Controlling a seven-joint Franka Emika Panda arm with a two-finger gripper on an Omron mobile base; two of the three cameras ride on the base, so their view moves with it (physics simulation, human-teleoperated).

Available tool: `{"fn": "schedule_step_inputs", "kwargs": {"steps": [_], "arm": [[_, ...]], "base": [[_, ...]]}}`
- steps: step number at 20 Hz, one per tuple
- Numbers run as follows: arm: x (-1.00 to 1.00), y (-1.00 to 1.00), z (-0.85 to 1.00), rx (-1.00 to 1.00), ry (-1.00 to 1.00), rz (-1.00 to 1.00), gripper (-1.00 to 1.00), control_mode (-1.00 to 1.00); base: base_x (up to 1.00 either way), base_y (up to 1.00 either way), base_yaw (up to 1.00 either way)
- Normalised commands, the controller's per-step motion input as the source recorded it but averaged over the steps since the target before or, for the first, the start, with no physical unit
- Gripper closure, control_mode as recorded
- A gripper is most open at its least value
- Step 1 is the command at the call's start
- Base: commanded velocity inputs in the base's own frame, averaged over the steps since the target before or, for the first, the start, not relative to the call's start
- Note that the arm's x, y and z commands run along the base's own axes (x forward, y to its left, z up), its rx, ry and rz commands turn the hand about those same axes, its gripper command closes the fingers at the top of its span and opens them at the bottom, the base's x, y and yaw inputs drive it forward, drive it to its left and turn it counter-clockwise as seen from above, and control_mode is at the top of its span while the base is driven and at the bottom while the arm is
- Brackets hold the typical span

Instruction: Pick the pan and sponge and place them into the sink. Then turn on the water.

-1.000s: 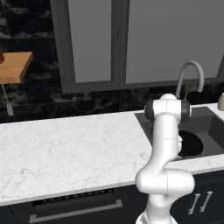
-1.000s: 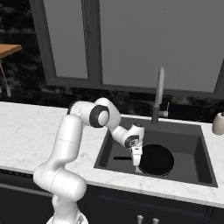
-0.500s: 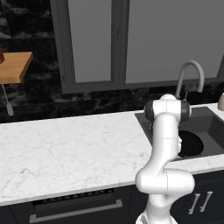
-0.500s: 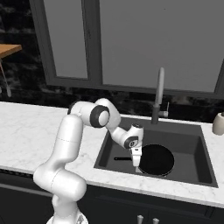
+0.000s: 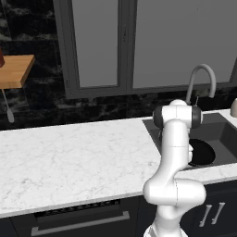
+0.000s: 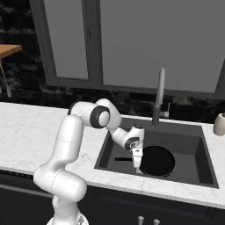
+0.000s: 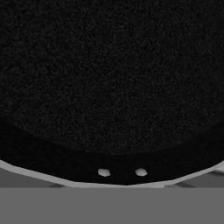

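The black pan [image 6: 157,160] lies flat on the bottom of the dark grey sink [image 6: 193,143], its thin handle [image 6: 123,159] pointing left. My gripper [image 6: 136,163] reaches straight down onto the pan's rim where the handle joins, and looks shut on it. Up close in the hand view, the pan's [image 7: 112,65] rough black inside spreads wide, with two pale rivets on its near rim; my fingertips are lost against the black. In the left base view my arm hides the hand, and the pan [image 5: 202,152] shows behind it in the sink [image 5: 224,134]. The sponge is out of view. No stream falls from the faucet [image 6: 160,94].
A pale soap dispenser [image 6: 218,124] stands on the counter right of the sink. The gooseneck faucet [image 5: 201,76] rises behind the basin. White marble counter [image 5: 69,157] stretches to the left. A wooden shelf [image 5: 14,70] hangs on the far left wall.
My gripper has sunk slightly lower at the pan's rim. The pan stays in the sink in the same spot.
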Motion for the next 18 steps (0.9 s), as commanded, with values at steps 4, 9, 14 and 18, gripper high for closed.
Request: {"fn": "schedule_step_inputs", "kwargs": {"steps": [4,9,14,18], "arm": [[0.0,0.0,0.0,0.0,0.0,0.0,-1.0,-1.0],[0.0,0.0,0.0,0.0,-0.01,0.0,-1.0,-1.0],[0.0,0.01,0.69,0.01,-0.04,0.0,-1.0,-1.0],[0.0,0.12,0.94,0.0,-0.05,0.0,-1.0,-1.0]], "base": [[0.0,0.0,0.0],[0.0,0.0,0.0],[0.0,0.0,0.0],[0.0,0.0,0.0]]}}
